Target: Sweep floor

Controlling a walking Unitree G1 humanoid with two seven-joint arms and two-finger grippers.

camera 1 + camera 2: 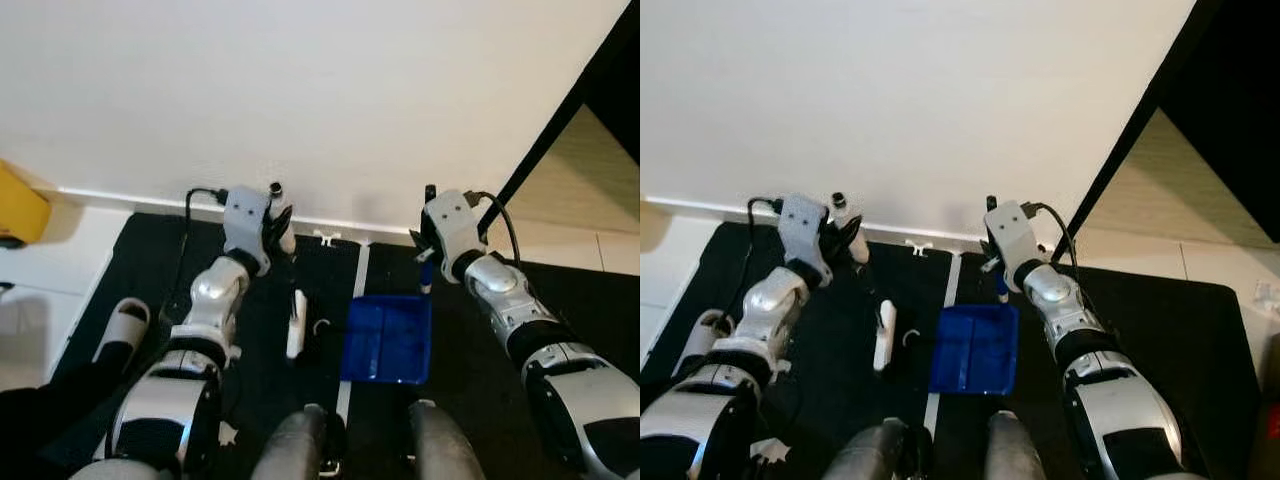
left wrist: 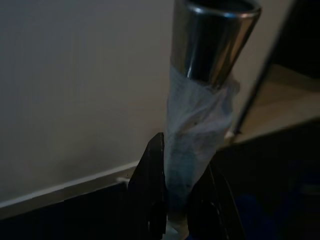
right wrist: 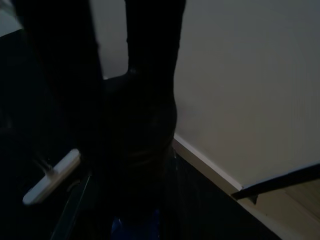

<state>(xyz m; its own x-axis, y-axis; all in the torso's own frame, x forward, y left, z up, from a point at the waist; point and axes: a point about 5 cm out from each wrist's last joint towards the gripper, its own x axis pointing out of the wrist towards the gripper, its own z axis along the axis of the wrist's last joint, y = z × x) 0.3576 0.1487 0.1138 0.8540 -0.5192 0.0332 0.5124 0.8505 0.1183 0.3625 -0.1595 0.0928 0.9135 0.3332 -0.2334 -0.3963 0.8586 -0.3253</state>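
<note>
Left eye view: left gripper (image 1: 277, 228) clamps broom handle (image 2: 200, 145); right gripper (image 1: 428, 262) grip unclear, blue dustpan (image 1: 388, 340) below; wall (image 1: 330, 100) close ahead.

- No lettering, label, brand mark, number or sign can be read anywhere in these views.
- The blue dustpan (image 1: 387, 338) on the black mat (image 1: 150, 250), at about 6 o'clock in the head views, carries no legible marking.
- The taped metal handle (image 2: 200, 115) seen from the left wrist bears no readable print.
</note>
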